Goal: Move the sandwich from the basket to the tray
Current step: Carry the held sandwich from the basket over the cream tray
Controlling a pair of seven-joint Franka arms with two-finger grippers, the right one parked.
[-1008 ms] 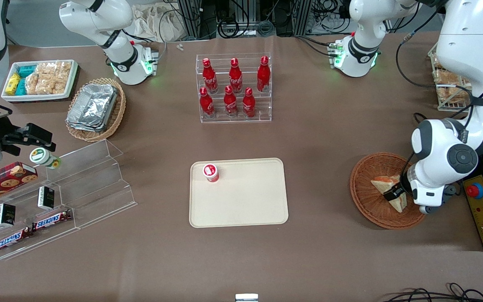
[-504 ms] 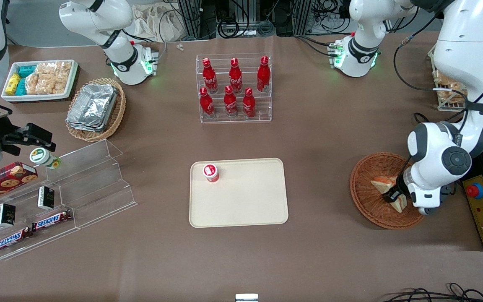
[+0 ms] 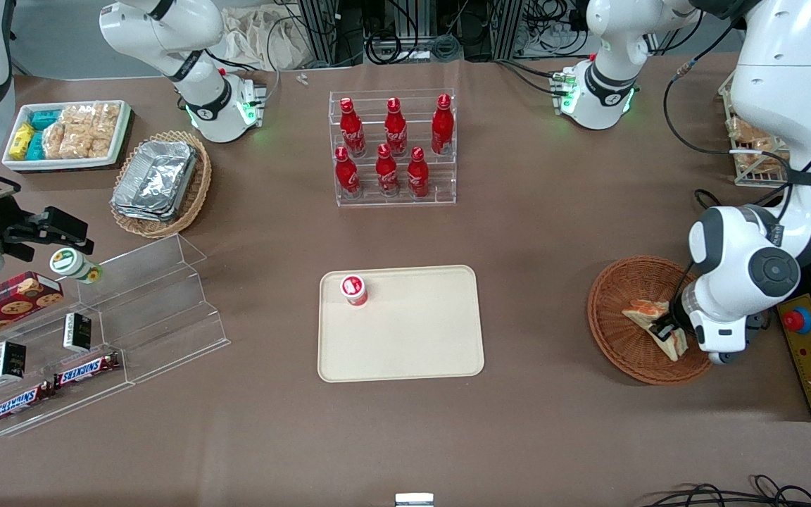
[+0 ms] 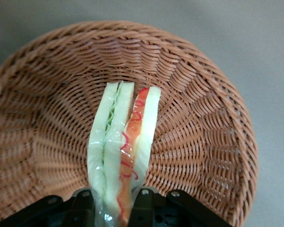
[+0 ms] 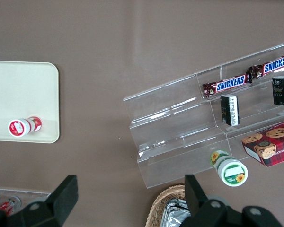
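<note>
The sandwich (image 3: 647,318) (image 4: 125,142), a clear-wrapped wedge with green and red-orange filling, stands on edge inside the round reddish-brown wicker basket (image 3: 606,317) (image 4: 203,118) toward the working arm's end of the table. My left gripper (image 3: 664,329) (image 4: 112,198) is over the basket and shut on the sandwich's end, with a black finger (image 4: 142,204) on each bread face. I cannot tell whether the sandwich still touches the weave. The cream tray (image 3: 412,338) (image 5: 19,90) lies at mid-table and carries a small red-lidded cup (image 3: 353,289).
An acrylic rack of red bottles (image 3: 395,148) stands farther from the camera than the tray. A yellow box with a red stop button (image 3: 810,352) sits beside the basket. A clear stepped shelf with snacks (image 3: 145,310) and a tan basket of foil trays (image 3: 162,179) lie toward the parked arm's end.
The wrist has shifted slightly over the basket. The sandwich has turned a little in the grip, showing more of its orange filling edge in the front view.
</note>
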